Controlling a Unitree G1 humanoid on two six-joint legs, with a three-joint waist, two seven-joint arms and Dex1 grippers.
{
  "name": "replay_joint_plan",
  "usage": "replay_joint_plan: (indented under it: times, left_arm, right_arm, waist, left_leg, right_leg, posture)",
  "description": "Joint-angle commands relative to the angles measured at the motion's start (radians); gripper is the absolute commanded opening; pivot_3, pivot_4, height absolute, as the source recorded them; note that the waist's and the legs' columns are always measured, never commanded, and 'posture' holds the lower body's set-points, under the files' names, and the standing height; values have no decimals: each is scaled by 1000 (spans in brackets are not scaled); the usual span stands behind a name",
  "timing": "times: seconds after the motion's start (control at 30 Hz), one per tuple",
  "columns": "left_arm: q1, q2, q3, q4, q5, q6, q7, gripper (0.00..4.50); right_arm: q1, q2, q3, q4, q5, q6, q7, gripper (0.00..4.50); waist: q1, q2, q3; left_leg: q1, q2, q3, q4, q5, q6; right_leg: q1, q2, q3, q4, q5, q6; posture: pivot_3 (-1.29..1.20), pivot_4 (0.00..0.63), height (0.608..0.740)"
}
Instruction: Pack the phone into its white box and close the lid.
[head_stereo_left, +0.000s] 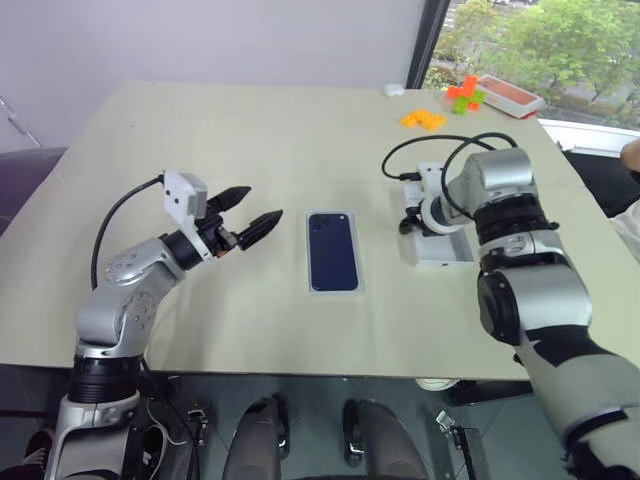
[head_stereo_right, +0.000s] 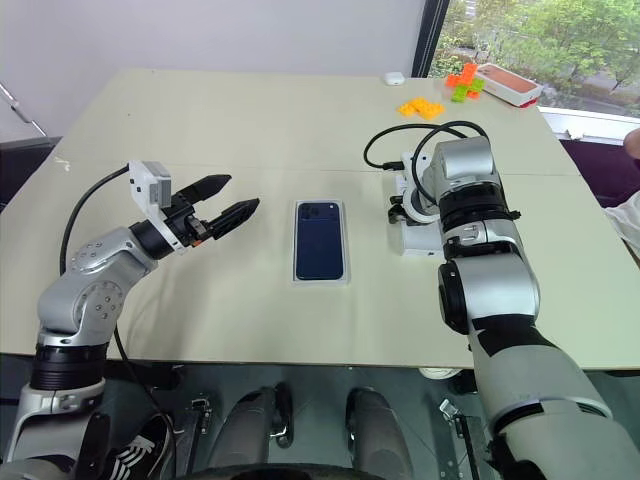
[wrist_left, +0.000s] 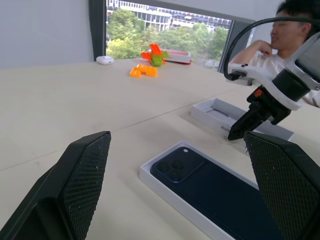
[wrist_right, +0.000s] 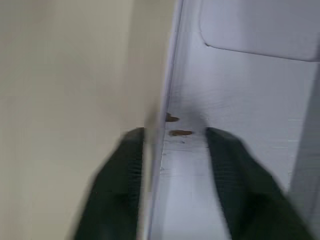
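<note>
At frame centre: slim dark navy phone (head_stereo_left: 332, 251) in shallow white cardboard box (head_stereo_left: 312, 288) | centre-right: right gripper (wrist_right: 170, 150) closing on wall of white lid (head_stereo_left: 447, 250) | left: left gripper (head_stereo_left: 249, 220) spread wide, empty | upper right: orange and green toy blocks (head_stereo_left: 462, 94)

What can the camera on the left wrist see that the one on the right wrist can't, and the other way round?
Left wrist, not right wrist: the phone lying in its white box, the right gripper at the lid, orange blocks, a person beyond the table. Right wrist, not left wrist: a close look at a rounded recess inside the lid. Both: the lid's wall and the table.
</note>
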Motion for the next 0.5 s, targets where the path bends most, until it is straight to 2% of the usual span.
replay_joint_plan:
  times: [0.03,0.07,0.2,0.5]
  left_arm:
    - [-7,2,17,-34,2,-5,2,4500]
    - [-8,3,18,-34,2,-5,2,4500]
    - [-14,5,19,-25,2,1,5,4500]
    - [-19,6,20,-11,6,-3,1,4500]
  right_arm:
    - [7,1,-6,-23,-7,-5,-8,223]
    - [8,1,-6,-24,-7,-5,-10,102]
    - [12,6,-17,-33,-6,6,-28,102]
    - [-17,7,-151,-83,44,-26,-57,102]
  waist:
    - [0,0,0]
    - [0,0,0]
    - [1,0,0]
    - [0,0,0]
  left_leg:
    - [0,0,0,0,0,0]
    - [1,0,0,0,0,0]
    - [2,0,0,1,0,0]
    - [2,0,-2,1,0,0]
  right_leg:
    - [0,0,0,0,0,0]
    - [1,0,0,0,0,0]
    - [3,0,0,0,0,0]
    - [3,0,0,0,0,0]
  posture:
    - [0,150,740]
    - [0,150,740]
    - [0,150,740]
    - [0,150,740]
